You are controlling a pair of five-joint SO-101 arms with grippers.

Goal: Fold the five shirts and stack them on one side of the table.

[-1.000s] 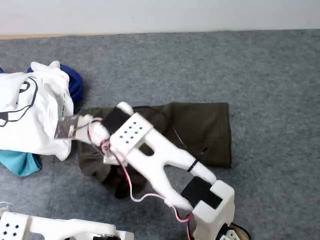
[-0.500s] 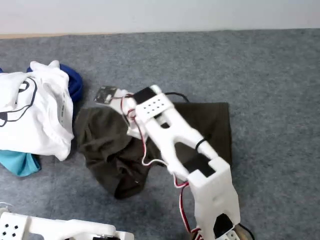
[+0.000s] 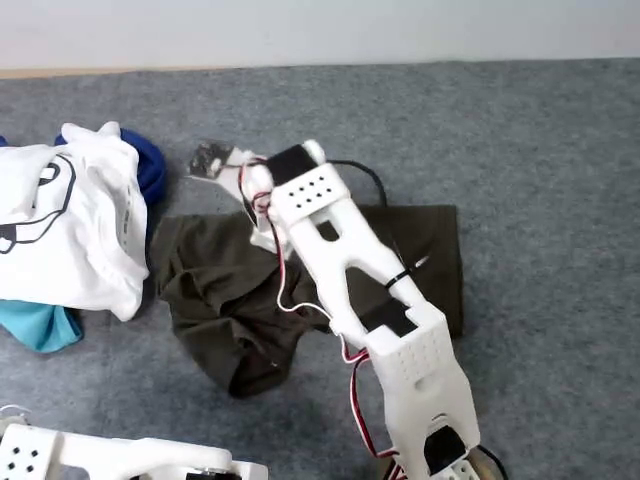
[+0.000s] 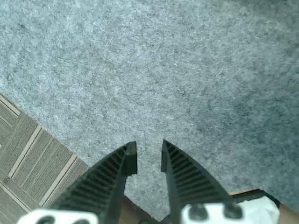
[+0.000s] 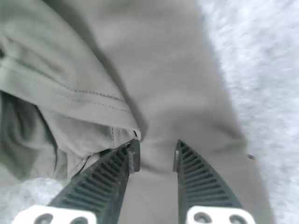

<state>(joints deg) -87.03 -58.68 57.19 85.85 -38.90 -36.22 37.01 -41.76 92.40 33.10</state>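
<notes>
On white shirt (image 3: 88, 250), perhaps black lettering (image 3: 45, 200)

We see a grey felt desk (image 3: 540, 150), a pale wall (image 3: 320, 30) along its far edge, a thin tan strip (image 3: 60, 71) between them, brown tiled floor (image 4: 23, 154) past another edge of the desk.

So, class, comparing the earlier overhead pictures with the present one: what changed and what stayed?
The right arm swung its wrist away from the white printed cotton shirt, toward the far edge of the grey carpeted table; its hand is open over the crumpled olive-green fabric shirt. That hand was closed earlier. The white shirt and the left arm stayed put.
</notes>
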